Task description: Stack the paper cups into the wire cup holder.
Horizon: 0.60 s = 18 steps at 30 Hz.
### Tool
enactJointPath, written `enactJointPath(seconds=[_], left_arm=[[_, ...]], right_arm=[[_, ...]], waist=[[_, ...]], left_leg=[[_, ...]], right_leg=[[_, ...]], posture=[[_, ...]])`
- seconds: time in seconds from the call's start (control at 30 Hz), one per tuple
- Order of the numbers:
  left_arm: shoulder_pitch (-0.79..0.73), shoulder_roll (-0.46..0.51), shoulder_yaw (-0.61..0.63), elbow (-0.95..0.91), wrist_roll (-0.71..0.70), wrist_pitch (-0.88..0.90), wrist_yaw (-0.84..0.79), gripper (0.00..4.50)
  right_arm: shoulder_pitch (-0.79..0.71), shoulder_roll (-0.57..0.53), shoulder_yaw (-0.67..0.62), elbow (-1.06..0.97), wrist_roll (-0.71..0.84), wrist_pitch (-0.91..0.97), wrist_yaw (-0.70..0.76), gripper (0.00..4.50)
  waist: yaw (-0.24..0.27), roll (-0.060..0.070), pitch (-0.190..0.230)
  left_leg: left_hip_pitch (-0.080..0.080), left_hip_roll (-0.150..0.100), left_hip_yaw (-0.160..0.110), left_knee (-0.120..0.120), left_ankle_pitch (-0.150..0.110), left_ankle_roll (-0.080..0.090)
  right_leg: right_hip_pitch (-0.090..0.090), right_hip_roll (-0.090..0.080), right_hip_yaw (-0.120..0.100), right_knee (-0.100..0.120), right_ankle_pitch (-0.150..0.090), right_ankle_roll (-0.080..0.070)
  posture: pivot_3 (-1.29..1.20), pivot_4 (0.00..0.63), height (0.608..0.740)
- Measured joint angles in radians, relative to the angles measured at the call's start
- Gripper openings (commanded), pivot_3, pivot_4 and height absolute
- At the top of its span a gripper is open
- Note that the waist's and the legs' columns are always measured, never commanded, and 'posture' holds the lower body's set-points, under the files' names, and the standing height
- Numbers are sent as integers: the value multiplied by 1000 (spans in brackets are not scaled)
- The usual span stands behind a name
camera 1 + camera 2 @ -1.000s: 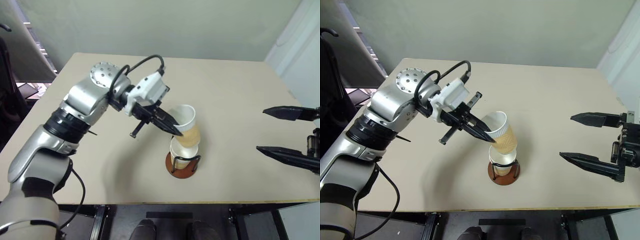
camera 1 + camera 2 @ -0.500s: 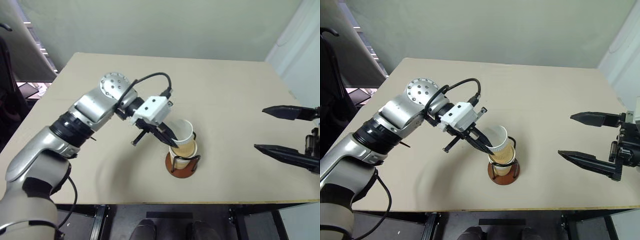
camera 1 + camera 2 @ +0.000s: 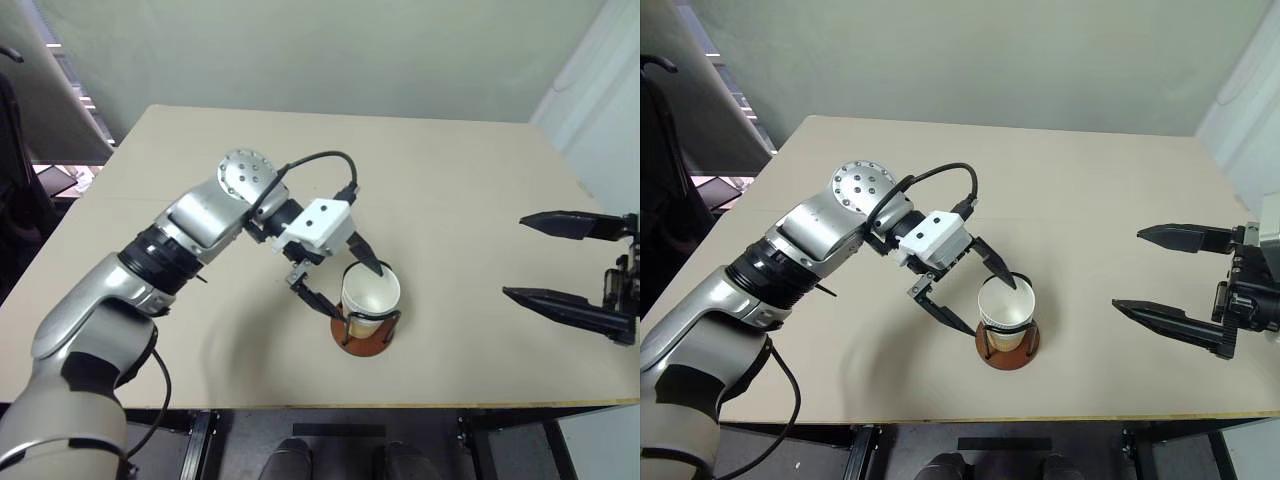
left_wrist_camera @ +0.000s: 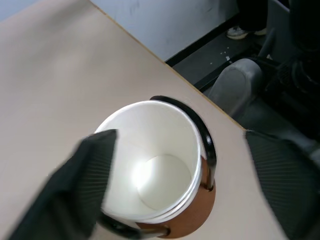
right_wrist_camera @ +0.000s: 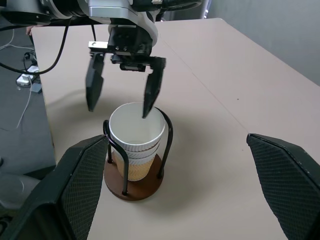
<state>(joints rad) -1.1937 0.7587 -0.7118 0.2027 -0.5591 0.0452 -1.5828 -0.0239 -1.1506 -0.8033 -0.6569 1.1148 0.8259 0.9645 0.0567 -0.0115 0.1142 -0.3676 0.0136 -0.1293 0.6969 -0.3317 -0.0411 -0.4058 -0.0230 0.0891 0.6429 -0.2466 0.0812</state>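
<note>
- A pale beige table point(image 3: 470, 190) stands before a plain grey-green wall; a dark chair edge shows at the far left, beyond the table.
- The left arm point(image 3: 190, 225), silver with a white wrist block, reaches in from the left across the table toward its near edge.
- The left gripper point(image 3: 340, 285) has its two black fingers spread wide and holds nothing. One finger point(image 3: 372, 263) sits over the rim of the top cup, its tip at or just inside the rim; the other finger point(image 3: 313, 300) hangs outside the stack, to its left, clear of the cups.
- The paper cups point(image 3: 370, 298) stand nested together, upright, inside the wire cup holder point(image 3: 362, 340). In the right wrist view white rolled rims show one above another, with tan-yellow wall below them.
- The holder's reddish-brown base rests on the table near the front edge, and its black wire loops rise around the stack.
- The left wrist view looks down into the top cup's white inside, with a wire loop curving round its far side.
- At the far right, the right gripper point(image 3: 570, 265) is held well apart from the holder, its fingers wide apart and empty.
</note>
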Motion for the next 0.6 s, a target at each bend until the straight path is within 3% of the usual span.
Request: enactJointPath(seconds=[0.2, 0.6], left_arm=[[41, 10, 160, 32, 3, 49, 0, 4485], [463, 261, 617, -157, -96, 380, 93, 4485]], right_arm=[[-33, 6, 80, 32, -13, -41, 37, 4500], [-90, 40, 334, 299, -210, -177, 200, 4500]], waist=[[-4, 1, 0], [-12, 1, 0]], left_leg=[[0, 0, 1, -1, 0, 0], [1, 1, 1, -8, 1, -2]], right_leg=[[0, 1, -1, 0, 0, 0], [-4, 1, -2, 0, 0, -1]], posture=[[0, 150, 740], [0, 150, 740]])
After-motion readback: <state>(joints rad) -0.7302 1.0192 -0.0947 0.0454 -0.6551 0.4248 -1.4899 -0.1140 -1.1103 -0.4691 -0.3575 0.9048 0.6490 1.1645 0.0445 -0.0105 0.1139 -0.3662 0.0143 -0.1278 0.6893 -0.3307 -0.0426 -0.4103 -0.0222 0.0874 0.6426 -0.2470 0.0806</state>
